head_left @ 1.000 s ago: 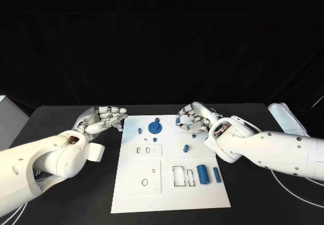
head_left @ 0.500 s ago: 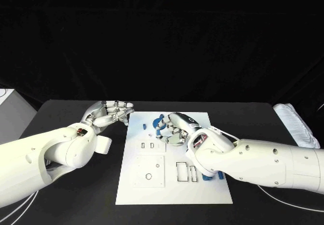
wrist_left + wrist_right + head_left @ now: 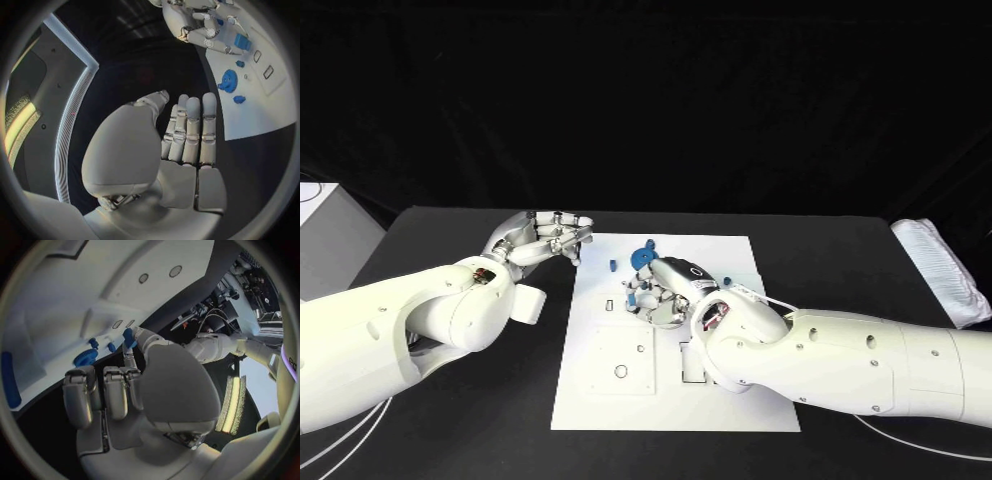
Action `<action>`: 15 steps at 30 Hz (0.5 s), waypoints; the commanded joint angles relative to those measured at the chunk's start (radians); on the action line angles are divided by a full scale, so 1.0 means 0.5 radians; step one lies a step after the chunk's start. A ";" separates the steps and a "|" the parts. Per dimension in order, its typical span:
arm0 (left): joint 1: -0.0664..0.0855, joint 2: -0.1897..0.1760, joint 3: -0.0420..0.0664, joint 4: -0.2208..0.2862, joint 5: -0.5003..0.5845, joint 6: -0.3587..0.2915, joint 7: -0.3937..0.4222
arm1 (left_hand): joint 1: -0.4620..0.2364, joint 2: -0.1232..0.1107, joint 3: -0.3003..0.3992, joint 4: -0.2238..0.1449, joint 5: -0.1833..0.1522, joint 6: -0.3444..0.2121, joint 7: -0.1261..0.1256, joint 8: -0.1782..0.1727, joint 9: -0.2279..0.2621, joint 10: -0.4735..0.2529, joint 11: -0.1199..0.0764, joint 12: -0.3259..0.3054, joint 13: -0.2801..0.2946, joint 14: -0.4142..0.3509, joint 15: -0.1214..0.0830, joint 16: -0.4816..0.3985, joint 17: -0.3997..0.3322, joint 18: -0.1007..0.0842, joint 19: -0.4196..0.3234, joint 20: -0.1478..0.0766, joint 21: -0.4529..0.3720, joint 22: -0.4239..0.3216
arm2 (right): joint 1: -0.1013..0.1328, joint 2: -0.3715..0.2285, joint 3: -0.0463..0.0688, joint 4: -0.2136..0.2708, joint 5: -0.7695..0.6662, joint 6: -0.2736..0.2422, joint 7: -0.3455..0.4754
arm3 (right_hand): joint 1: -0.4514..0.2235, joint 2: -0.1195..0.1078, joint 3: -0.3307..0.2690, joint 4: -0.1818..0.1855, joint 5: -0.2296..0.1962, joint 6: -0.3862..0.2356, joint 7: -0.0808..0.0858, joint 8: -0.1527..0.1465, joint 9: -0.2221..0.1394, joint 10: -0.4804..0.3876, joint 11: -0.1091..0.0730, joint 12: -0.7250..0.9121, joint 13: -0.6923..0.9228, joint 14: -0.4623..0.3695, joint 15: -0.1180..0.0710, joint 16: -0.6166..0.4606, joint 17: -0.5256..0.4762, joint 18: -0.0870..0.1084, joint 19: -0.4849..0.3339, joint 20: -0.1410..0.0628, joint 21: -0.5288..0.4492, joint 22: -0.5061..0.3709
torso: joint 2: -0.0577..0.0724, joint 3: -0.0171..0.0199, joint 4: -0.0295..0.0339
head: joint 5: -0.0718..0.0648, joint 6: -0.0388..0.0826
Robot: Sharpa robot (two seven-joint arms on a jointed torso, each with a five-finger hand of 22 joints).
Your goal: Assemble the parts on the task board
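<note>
While the right hand (image 3: 664,290) curls over the white task board (image 3: 733,400), pinching a small blue peg (image 3: 129,336), the left hand (image 3: 540,238) hovers off-board, fingers straight, empty. Round blue gear (image 3: 643,256) sits near the far edge.

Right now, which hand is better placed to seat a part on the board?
Right. The right hand is over the task board, pinching a small blue part; the left hand hovers empty off its edge.

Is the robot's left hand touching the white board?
Apart. In the left wrist view the left hand has its fingers laid flat together over bare black table, with a dark gap before the edge of the task board.
</note>
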 commanded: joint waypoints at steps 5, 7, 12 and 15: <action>0.002 0.000 0.000 0.002 -0.037 0.042 -0.032 | -0.015 0.010 -0.004 0.008 -0.007 -0.027 -0.008 0.080 0.039 -0.161 -0.012 0.359 0.237 0.009 -0.019 0.133 0.055 0.029 -0.009 -0.019 0.060 0.028 | -0.013 0.000 -0.002 -0.010 -0.119 0.100 -0.072 | -0.041 -0.011 0.014 0.000 -0.011 0.031 -0.023 0.049 0.052 0.209 -0.007 0.004 0.526 0.213 -0.010 0.009 0.526 -0.014 0.209 -0.015 0.004 0.526 | -0.001 0.0002 -0.001 | 0.000 -0.021; 0.002 -0.001 0.000 0.002 -0.041 0.043 -0.036 | -0.016 0.005 0.003 0.012 -0.007 -0.040 -0.010 0.104 0.048 -0.198 -0.014 0.454 0.292 0.079 -0.021 0.235 0.161 0.030 -0.008 -0.020 0.085 0.039 | -0.014 -0.003 -0.002 -0.015 -0.131 0.119 -0.086 | -0.044 -0.013 0.014 0.001 -0.012 0.030 -0.023 0.050 0.052 0.209 -0.007 0.004 0.526 0.213 -0.010 0.009 0.526 -0.014 0.209 -0.014 0.004 0.526 | -0.001 0.0007 -0.002 | 0.002 -0.021; 0.002 -0.004 0.000 0.002 -0.052 0.046 -0.045 | -0.018 0.001 0.017 0.021 -0.007 -0.058 -0.012 0.142 0.062 -0.252 -0.015 0.574 0.355 0.228 -0.023 0.426 0.384 0.016 0.048 -0.022 0.163 0.126 | -0.018 -0.006 -0.004 -0.028 -0.153 0.146 -0.107 | -0.051 -0.017 0.013 0.001 -0.015 0.029 -0.022 0.051 0.053 0.209 -0.006 0.004 0.526 0.213 -0.009 0.009 0.526 -0.014 0.209 -0.014 0.004 0.526 | 0.000 0.0016 -0.003 | 0.003 -0.022; 0.002 -0.004 0.000 0.002 -0.058 0.047 -0.049 | -0.021 -0.003 0.023 0.025 -0.007 -0.068 -0.013 0.160 0.068 -0.273 -0.016 0.622 0.377 0.316 -0.024 0.526 0.512 0.002 0.106 -0.023 0.223 0.207 | -0.019 -0.004 -0.005 -0.032 -0.162 0.151 -0.115 | -0.058 -0.023 0.013 0.002 -0.016 0.027 -0.022 0.052 0.054 0.209 -0.006 0.004 0.526 0.213 -0.009 0.009 0.526 -0.014 0.209 -0.014 0.004 0.526 | 0.001 0.0031 -0.003 | 0.001 -0.022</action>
